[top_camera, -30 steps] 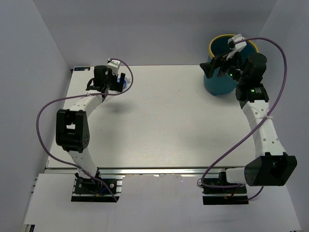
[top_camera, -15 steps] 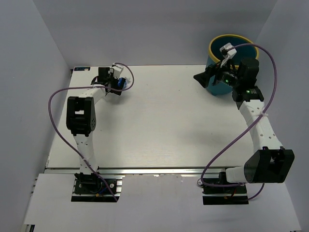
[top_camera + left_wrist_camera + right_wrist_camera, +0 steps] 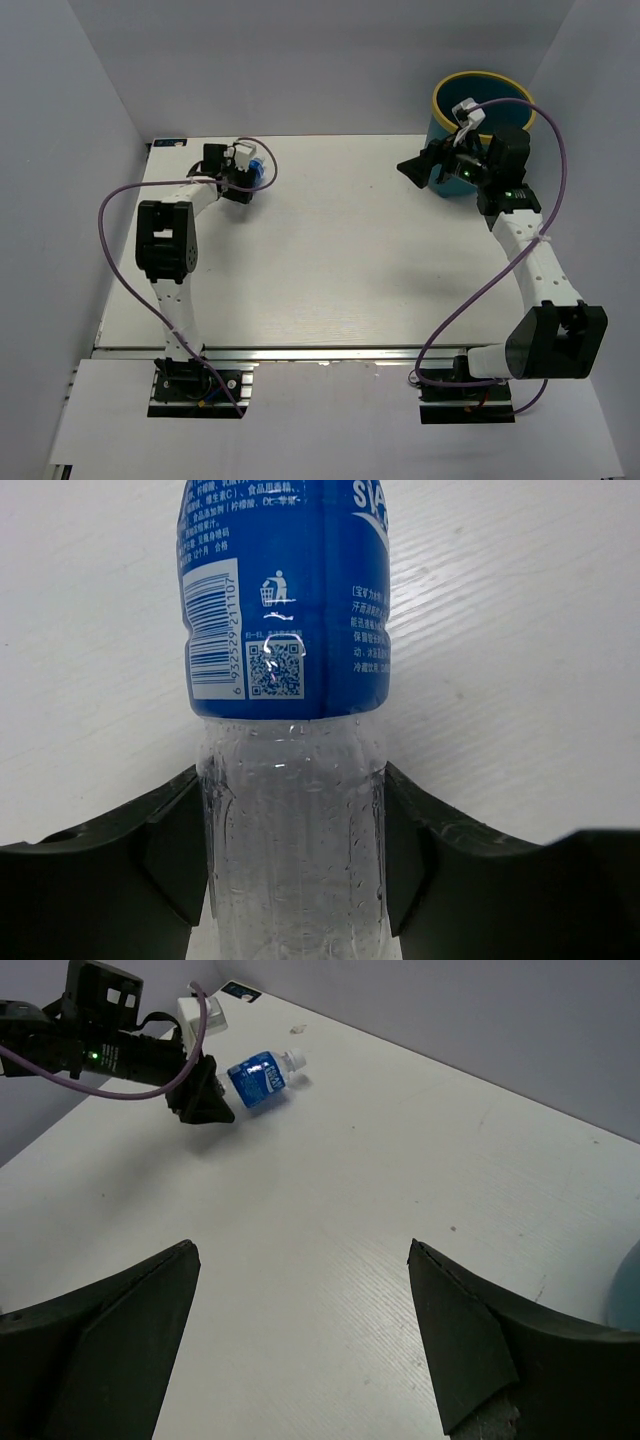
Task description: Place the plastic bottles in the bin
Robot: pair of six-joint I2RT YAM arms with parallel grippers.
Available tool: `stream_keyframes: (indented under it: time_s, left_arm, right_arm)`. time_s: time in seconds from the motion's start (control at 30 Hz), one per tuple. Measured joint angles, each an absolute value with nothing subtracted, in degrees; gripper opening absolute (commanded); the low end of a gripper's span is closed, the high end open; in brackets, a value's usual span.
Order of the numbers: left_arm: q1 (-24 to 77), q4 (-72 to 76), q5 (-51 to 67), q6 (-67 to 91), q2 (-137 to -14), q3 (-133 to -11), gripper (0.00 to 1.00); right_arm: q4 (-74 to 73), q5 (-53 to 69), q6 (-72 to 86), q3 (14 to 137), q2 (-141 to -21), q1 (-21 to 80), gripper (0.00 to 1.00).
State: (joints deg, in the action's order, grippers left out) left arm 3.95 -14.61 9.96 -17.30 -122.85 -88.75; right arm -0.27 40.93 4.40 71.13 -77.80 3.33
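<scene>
A clear plastic bottle (image 3: 290, 630) with a blue label lies on its side at the table's far left (image 3: 257, 167), its white cap pointing away from the arm (image 3: 262, 1075). My left gripper (image 3: 295, 790) is shut on its clear lower body, both pads touching the sides. In the top view the left gripper (image 3: 244, 173) sits right at the bottle. The teal bin (image 3: 446, 184) with a yellow rim stands at the far right. My right gripper (image 3: 412, 168) hovers open and empty just left of the bin, over bare table (image 3: 300, 1250).
White walls enclose the table on the left, back and right. Purple cables loop from both arms. A small dark tag (image 3: 240, 990) and a tiny clear scrap (image 3: 297, 1030) lie near the far edge. A sliver of the bin (image 3: 630, 1285) shows in the right wrist view.
My left gripper reached over the bottle and its jaws closed onto the clear body. The right gripper swung down and left, away from the bin's mouth.
</scene>
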Motion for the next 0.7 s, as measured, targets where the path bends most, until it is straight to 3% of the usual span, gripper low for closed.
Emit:
stream_keyframes:
  time_s: [0.23,0.4,0.7]
  left_arm:
    - [3.9,-11.77,22.26,-11.16,-111.74,-83.83,0.53]
    - [5.65,0.95,28.67,-4.62,-96.38,-72.64,0.53]
    - [21.58,20.36,34.09,6.24,-79.94,-54.26,0.53]
  right_arm:
    - [4.32,43.99,9.63,69.41,-78.43,5.87,0.89]
    - [11.49,44.64,14.17,67.05,-78.91,10.59,0.89]
    - [30.65,45.6,24.38,61.12,-82.28,21.41,0.89]
